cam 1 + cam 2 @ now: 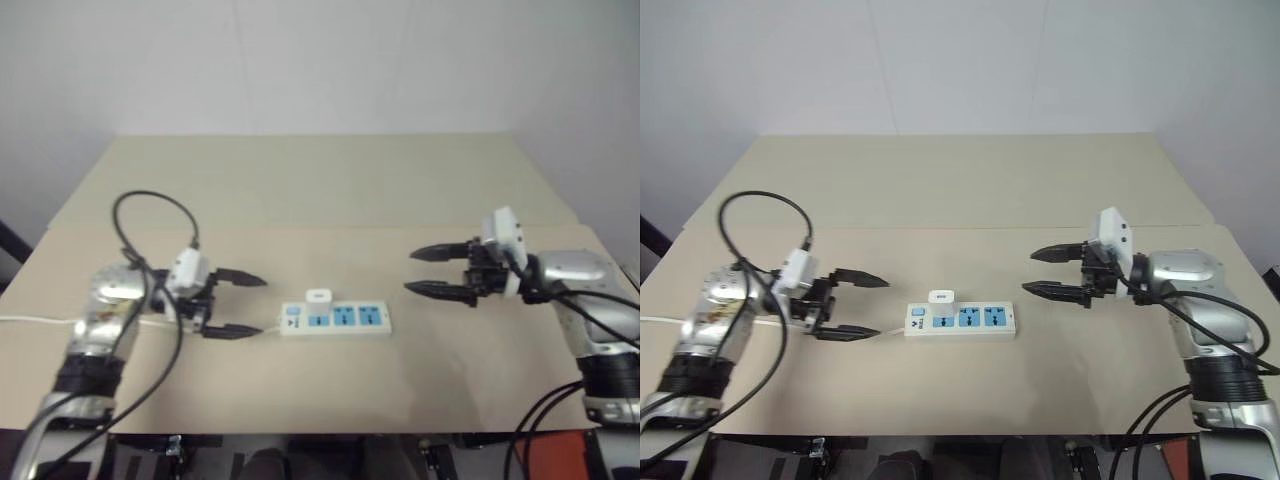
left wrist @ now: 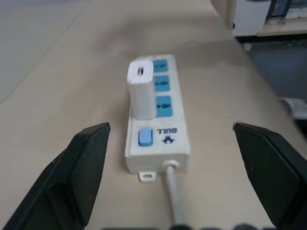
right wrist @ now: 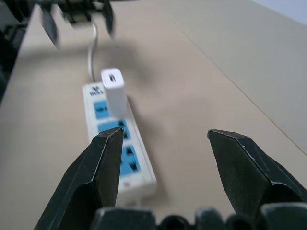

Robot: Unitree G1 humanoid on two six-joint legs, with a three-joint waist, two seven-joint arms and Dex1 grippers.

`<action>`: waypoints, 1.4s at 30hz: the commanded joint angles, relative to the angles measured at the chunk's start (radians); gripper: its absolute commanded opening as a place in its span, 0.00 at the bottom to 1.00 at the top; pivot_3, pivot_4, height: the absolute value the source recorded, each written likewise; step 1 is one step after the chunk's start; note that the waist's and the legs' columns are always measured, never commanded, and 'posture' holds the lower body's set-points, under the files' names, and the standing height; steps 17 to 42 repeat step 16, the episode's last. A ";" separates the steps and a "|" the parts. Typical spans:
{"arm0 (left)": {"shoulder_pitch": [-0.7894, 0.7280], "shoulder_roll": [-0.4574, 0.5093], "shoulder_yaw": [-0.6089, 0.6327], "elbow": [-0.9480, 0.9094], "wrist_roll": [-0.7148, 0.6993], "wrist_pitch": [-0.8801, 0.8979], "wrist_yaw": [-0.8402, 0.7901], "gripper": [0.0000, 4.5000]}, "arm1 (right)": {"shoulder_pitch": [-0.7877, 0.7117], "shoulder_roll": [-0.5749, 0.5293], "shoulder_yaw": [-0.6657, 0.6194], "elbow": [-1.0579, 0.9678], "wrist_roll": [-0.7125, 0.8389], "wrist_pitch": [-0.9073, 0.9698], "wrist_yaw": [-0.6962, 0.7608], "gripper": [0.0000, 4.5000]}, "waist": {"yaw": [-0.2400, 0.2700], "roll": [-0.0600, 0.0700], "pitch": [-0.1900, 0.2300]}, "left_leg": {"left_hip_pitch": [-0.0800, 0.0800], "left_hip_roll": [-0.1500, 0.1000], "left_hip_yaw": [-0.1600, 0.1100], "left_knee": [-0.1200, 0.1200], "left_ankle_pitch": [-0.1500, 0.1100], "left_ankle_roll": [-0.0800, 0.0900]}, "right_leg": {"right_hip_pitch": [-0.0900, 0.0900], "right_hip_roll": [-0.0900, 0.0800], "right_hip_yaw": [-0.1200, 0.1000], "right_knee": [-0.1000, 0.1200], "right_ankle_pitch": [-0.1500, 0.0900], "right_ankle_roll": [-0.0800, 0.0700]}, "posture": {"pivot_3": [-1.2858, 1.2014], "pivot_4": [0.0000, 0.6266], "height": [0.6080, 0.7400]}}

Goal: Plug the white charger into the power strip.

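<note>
Near the front edge of the bench (image 1: 330,190), about midway between its left and right sides, the power strip (image 1: 336,319) lay flat with its long side running parallel to that edge. Its three blue socket faces pointed up, and the small blue switch sat at the end closest to the bench's left side. The white charger (image 1: 319,296) stood upright in the socket next to the switch, seated on the strip with its port facing up. A thin white cord (image 2: 174,201) left the switch end and ran along the bench toward the left edge.

The left gripper (image 1: 241,305) hovered just off the switch end of the strip, pointing along it toward the right side of the bench. Its two black fingers (image 2: 79,167) were spread wide with nothing between them, clear of both strip and charger. A black cable (image 1: 150,215) looped above the left arm.

The right gripper (image 1: 436,271) hung over the bench well apart from the far end of the strip, pointing back toward it. Its fingers (image 3: 98,165) were also spread, holding nothing. In the right wrist view the strip lay beyond the left finger, partly hidden by it, the charger standing at its farther end.
</note>
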 commanded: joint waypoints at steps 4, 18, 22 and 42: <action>0.081 0.176 0.146 -0.072 -0.026 0.061 0.009 0.99 | 0.077 -0.113 -0.117 0.074 -0.026 -0.105 0.030 0.76 | 0.004 0.001 0.002 | 0.000 0.000 0.001 0.000 0.000 0.000 | 0.000 0.000 0.000 -0.001 -0.001 0.000 | 0.52 0.24 1.00; 0.163 0.225 0.204 -0.137 -0.073 0.118 0.010 0.99 | 0.263 -0.187 -0.240 0.094 -0.039 -0.152 -0.017 0.76 | 0.003 0.000 0.005 | 0.001 0.000 0.002 0.000 0.000 0.000 | 0.000 0.000 0.000 0.000 -0.002 -0.001 | 0.52 0.24 1.00; 0.163 0.225 0.204 -0.137 -0.073 0.118 0.010 0.99 | 0.263 -0.187 -0.240 0.094 -0.039 -0.152 -0.017 0.76 | 0.003 0.000 0.005 | 0.001 0.000 0.002 0.000 0.000 0.000 | 0.000 0.000 0.000 0.000 -0.002 -0.001 | 0.52 0.24 1.00; 0.163 0.225 0.204 -0.137 -0.073 0.118 0.010 0.99 | 0.263 -0.187 -0.240 0.094 -0.039 -0.152 -0.017 0.76 | 0.003 0.000 0.005 | 0.001 0.000 0.002 0.000 0.000 0.000 | 0.000 0.000 0.000 0.000 -0.002 -0.001 | 0.52 0.24 1.00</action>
